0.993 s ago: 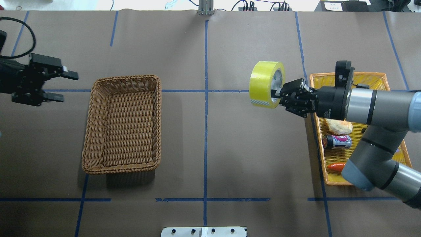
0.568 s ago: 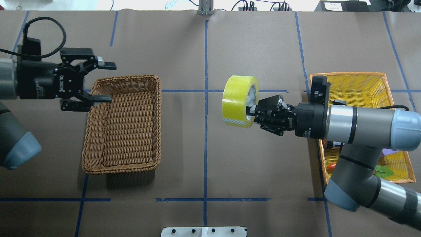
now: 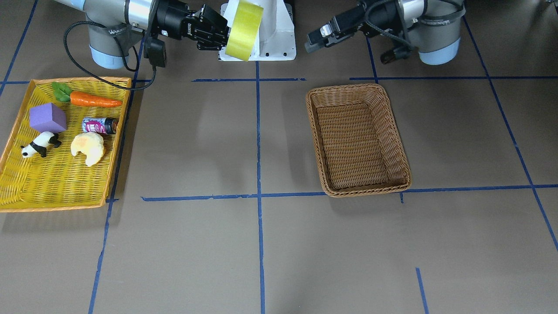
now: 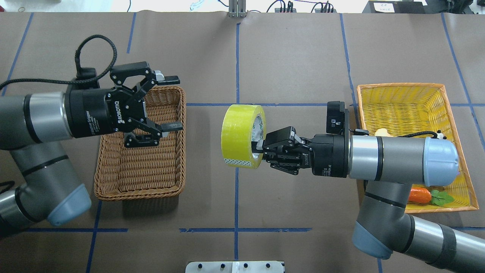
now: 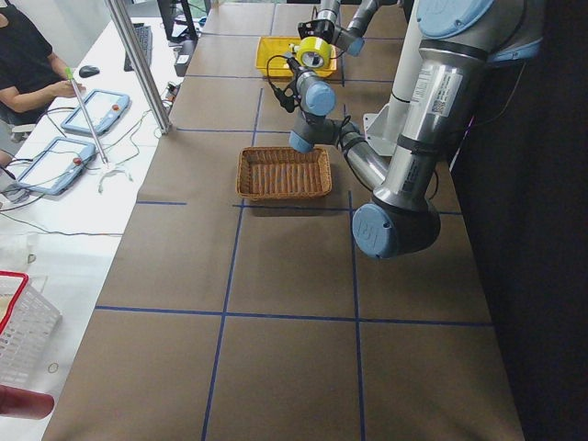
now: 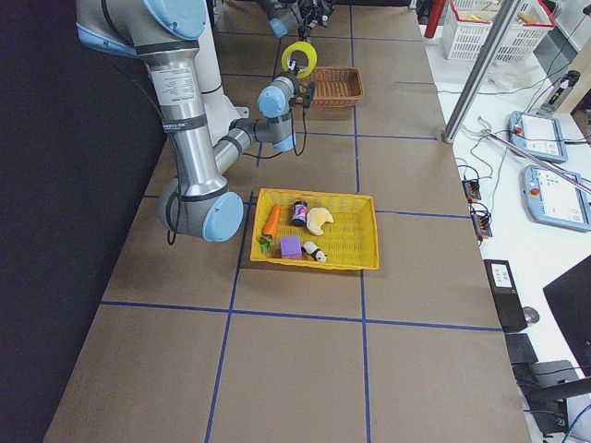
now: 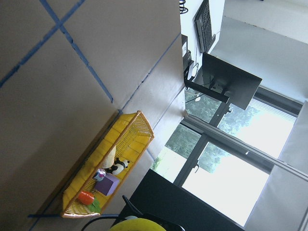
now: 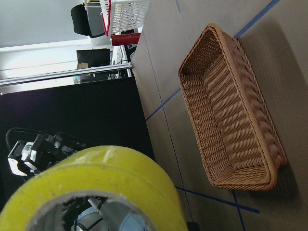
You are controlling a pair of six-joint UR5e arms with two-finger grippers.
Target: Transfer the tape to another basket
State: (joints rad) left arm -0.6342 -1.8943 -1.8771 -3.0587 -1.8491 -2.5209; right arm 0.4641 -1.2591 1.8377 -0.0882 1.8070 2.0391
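Note:
The yellow-green tape roll [image 4: 242,136] hangs in the air over the table's middle line, standing on edge. My right gripper [image 4: 259,147] is shut on the roll's wall, one finger inside the grey core. The roll also shows in the front view [image 3: 244,29] and fills the lower left of the right wrist view [image 8: 96,187]. The brown wicker basket [image 4: 140,195] lies empty at the left, also in the front view [image 3: 357,192] and the right wrist view [image 8: 231,110]. My left gripper [image 4: 177,103] is open and empty, held high over the basket's far right part, its fingers pointing at the roll.
The shallow yellow tray [image 4: 401,86] sits at the right, partly under my right arm. In the front view it holds a carrot [image 3: 93,101], a purple cube [image 3: 48,117], a small bottle [image 3: 99,125], a toy panda [image 3: 40,145] and a bread-like piece [image 3: 89,147].
My right gripper has carried the tape leftward from beside the yellow tray to the table's middle. My left arm has swung right, from the table's left edge to above the basket, still open.

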